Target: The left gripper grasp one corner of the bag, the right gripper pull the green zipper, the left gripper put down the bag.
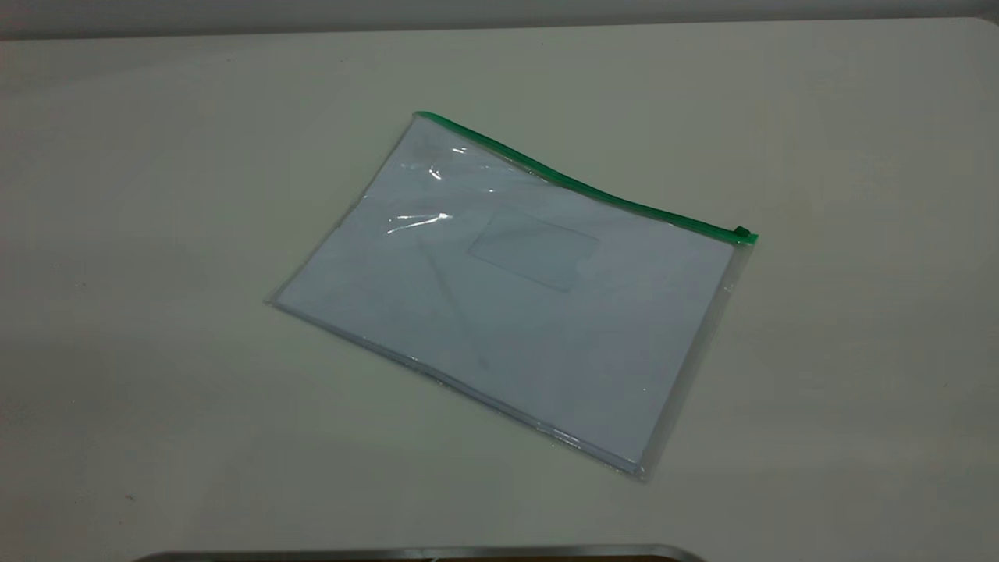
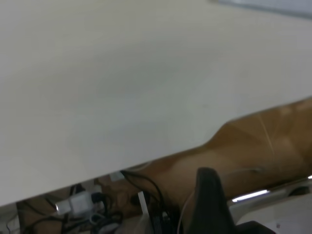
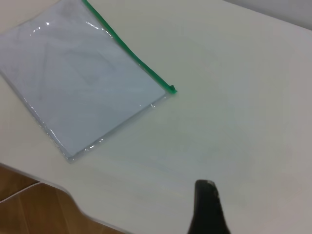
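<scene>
Bag flat on table, both end effectors clear of it, finger state indiscernible.

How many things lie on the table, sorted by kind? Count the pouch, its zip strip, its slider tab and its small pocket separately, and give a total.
Clear bag with white sheets inside: 1
Green zipper strip along its far long edge: 1
Green slider tab at the strip's right end: 1
Small clear pocket on the bag's face: 1
Total: 4
</scene>
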`<state>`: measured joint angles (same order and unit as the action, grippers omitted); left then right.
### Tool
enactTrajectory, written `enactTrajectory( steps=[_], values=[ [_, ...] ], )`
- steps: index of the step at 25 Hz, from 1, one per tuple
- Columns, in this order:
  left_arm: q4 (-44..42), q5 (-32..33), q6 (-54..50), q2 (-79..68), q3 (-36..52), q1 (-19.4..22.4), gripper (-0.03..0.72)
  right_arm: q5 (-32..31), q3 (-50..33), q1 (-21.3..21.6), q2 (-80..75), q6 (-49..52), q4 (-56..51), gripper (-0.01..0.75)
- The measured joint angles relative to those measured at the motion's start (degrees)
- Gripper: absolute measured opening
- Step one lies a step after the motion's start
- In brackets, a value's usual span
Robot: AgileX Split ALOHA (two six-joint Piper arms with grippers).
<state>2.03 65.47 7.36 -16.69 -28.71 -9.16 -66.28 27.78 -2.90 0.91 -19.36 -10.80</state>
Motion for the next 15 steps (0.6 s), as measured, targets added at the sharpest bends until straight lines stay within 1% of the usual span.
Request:
enactTrajectory(
  steps=[10, 15],
  values=[
    [0.0, -1.1, -4.7, 0.0, 0.8, 0.0, 0.590, 0.0, 0.0, 0.0, 0.0, 0.0, 0.0, 0.561],
    [0.0, -1.1, -5.1, 0.0, 0.8, 0.0, 0.590, 0.0, 0.0, 0.0, 0.0, 0.0, 0.0, 0.561]
  ],
)
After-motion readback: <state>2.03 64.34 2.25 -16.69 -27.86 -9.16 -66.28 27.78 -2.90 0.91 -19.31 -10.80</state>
